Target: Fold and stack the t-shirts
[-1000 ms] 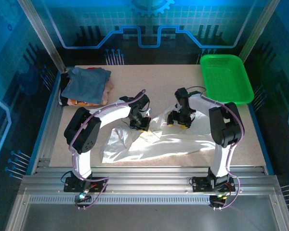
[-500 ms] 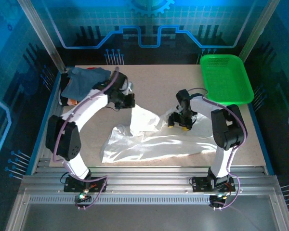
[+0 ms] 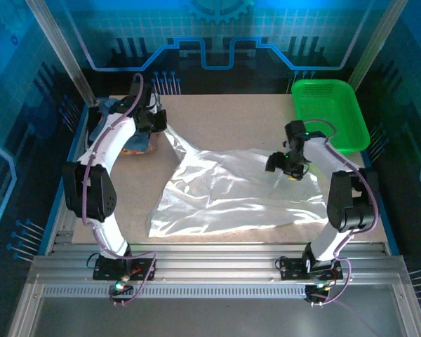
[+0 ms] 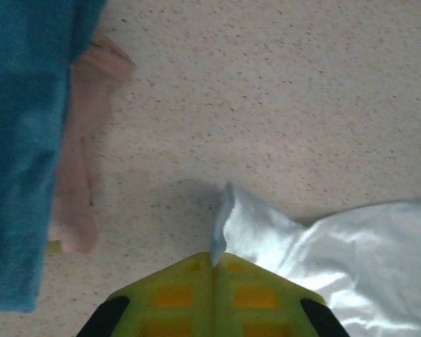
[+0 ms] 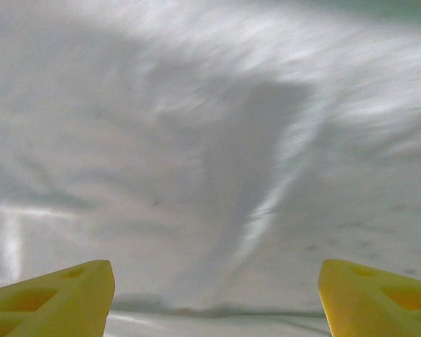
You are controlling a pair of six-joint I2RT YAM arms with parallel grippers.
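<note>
The large thin white t-shirt (image 3: 231, 189) lies spread across the middle of the table. Its far-left corner is pulled up to my left gripper (image 3: 154, 126), which is shut on it right beside the folded stack. The left wrist view has the yellow jaws (image 4: 212, 261) pressed together on the white corner (image 4: 228, 210), with a slate-blue shirt (image 4: 21, 140) and a pink one (image 4: 77, 175) to the left. My right gripper (image 3: 288, 167) hovers over the white shirt's right part, jaws open. Only white cloth (image 5: 196, 140) lies below its fingers (image 5: 56, 298).
The folded stack (image 3: 107, 112) sits at the far-left corner, partly under my left arm. A green mesh basket (image 3: 330, 116) stands at the far right. Bare tabletop (image 3: 224, 116) lies between them, behind the white shirt.
My left gripper has carried the white shirt's corner to the far left, up to the stack, spreading the cloth out. My right gripper has moved right and its jaws stand wider.
</note>
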